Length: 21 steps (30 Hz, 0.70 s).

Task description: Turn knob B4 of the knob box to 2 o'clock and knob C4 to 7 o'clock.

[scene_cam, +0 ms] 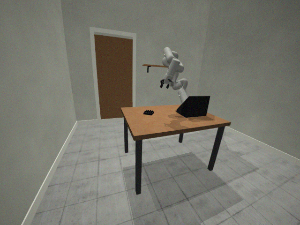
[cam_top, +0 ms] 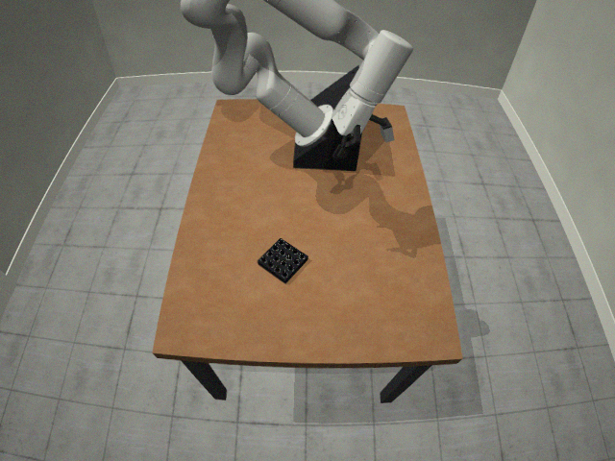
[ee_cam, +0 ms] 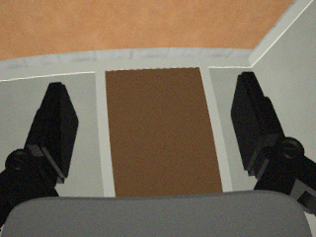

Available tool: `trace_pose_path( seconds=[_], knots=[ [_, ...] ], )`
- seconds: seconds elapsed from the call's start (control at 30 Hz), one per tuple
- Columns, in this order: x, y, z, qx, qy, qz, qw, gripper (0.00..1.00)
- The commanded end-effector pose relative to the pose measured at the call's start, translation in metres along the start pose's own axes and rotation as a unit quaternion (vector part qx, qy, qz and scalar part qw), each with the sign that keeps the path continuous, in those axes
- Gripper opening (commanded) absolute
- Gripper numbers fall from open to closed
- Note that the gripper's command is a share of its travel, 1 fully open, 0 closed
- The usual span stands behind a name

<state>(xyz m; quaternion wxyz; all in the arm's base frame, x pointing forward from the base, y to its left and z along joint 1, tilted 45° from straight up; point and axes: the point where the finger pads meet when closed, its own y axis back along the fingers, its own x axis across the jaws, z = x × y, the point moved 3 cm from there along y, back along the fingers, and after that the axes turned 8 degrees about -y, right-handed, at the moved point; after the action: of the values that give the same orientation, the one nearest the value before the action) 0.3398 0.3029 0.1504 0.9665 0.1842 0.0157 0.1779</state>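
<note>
The knob box (cam_top: pixel 282 257) is a small black square box with several black knobs. It stands on the wooden table, left of the middle and toward the near edge. The knob lines and names are too small to read. My gripper (cam_top: pixel 347 143) hangs high above the far end of the table, near the arm's base, far from the box. It is open and empty, as the exterior view (scene_cam: pixel 164 85) and the wrist view (ee_cam: pixel 154 132) show.
A black wedge-shaped base block (cam_top: pixel 328 141) stands at the far end of the table (cam_top: pixel 307 232), under the arm. A brown door (scene_cam: pixel 113 75) and a small wall shelf (scene_cam: pixel 154 65) are on the wall behind.
</note>
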Motion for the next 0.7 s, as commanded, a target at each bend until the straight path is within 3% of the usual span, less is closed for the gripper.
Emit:
trace_pose_path(
  seconds=[0.0,0.23,0.3,0.67],
  knots=[
    [0.006,-0.007,0.0,0.006,-0.032,-0.003,0.999,1.0],
    [0.026,-0.039,0.002,0.026,-0.158,-0.019,0.987,1.0],
    [0.026,-0.039,0.002,0.026,-0.158,-0.019,0.987,1.0],
    [0.055,-0.095,0.006,0.05,-0.36,-0.055,0.93,1.0]
  ],
)
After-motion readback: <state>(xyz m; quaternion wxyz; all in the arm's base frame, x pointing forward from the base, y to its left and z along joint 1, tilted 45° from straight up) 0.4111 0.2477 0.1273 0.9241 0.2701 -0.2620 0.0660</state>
